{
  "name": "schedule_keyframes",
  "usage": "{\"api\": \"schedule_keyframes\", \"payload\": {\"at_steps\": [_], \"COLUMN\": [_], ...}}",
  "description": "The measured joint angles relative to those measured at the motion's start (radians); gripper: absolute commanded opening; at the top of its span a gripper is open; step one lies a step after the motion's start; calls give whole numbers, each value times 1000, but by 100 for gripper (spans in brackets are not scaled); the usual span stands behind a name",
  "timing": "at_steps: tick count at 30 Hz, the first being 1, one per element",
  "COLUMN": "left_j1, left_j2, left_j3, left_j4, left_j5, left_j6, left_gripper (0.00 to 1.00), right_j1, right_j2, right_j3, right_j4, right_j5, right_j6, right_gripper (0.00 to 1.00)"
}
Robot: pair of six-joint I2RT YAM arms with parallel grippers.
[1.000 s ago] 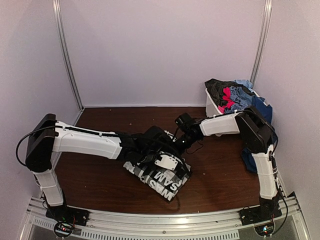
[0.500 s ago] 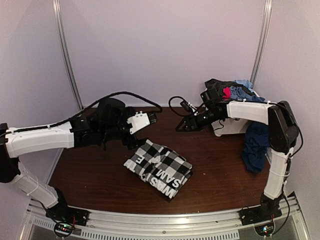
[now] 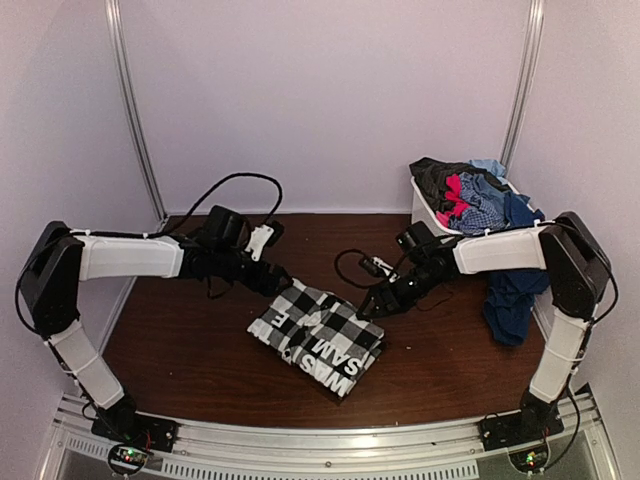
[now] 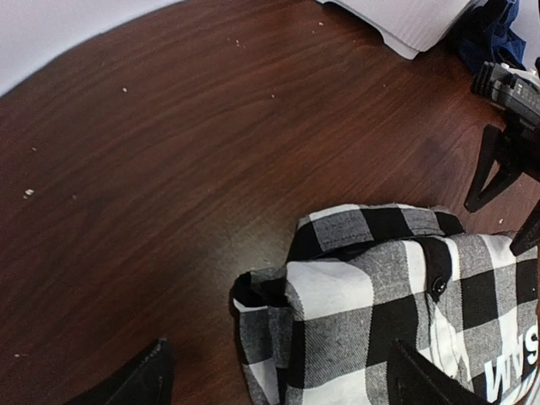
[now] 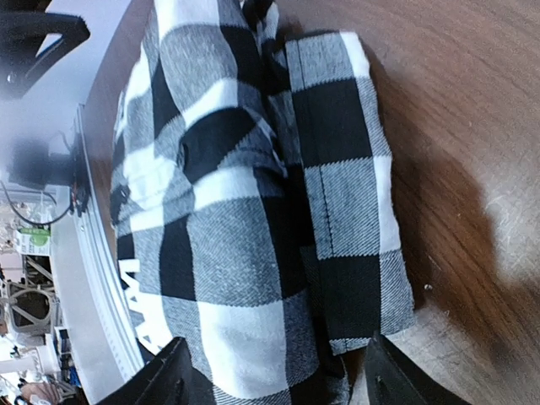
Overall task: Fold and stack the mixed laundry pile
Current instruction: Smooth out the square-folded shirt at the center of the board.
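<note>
- The checked shirt [image 3: 318, 340] lies folded into a compact packet on the brown table [image 3: 190, 350], in the near middle part. White letters show along its near edge.
- The left gripper [image 3: 283, 286] is low over the far left corner of the shirt. Its fingers [image 4: 139, 384] are spread wide, one on each side of that corner, and they hold nothing.
- The right gripper [image 3: 373, 307] is low at the far right edge of the shirt. Its fingers [image 5: 169, 384] are also apart, with the folded edge lying below and between them; no cloth is pinched.
- The two grippers point toward each other across the far side of the shirt, near but not touching.
- Further right, a long navy piece [image 3: 510, 295] hangs from the bin down to the table.
- In the far right corner stands the white bin [image 3: 424, 212]. The rest of the laundry pile [image 3: 470, 190] is heaped in it: dark grey, red-pink and light blue plaid cloth.
</note>
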Motion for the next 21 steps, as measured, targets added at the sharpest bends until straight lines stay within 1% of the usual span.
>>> {"api": "schedule_keyframes", "payload": {"at_steps": [2, 4, 7, 9, 10, 13, 16, 19, 21], "left_j1": [4, 5, 7, 11, 13, 19, 20, 27, 35], "left_j2": [61, 103, 188, 241, 272, 332, 372, 387, 387], "left_j3": [11, 21, 53, 76, 86, 95, 98, 101, 101], "left_j4": [12, 25, 60, 82, 99, 133, 154, 177, 180], "left_j5": [50, 79, 118, 135, 139, 150, 149, 134, 118], "left_j6": [-36, -60, -99, -117, -127, -153, -179, -204, -223], "left_gripper": [78, 64, 49, 42, 39, 29, 23, 24, 28], "right_j1": [9, 13, 13, 13, 13, 13, 13, 13, 13], "right_j2": [9, 23, 57, 82, 86, 97, 124, 167, 197], "right_j3": [-21, -37, -51, -51, -50, -43, -3, 74, 134], "right_j4": [4, 5, 2, 6, 9, 11, 5, -9, -19], "right_j5": [10, 24, 55, 66, 68, 85, 106, 158, 214], "right_j6": [1, -5, -15, -25, -33, -42, -54, -71, -86], "right_gripper": [47, 39, 26, 16, 14, 11, 10, 11, 15]}}
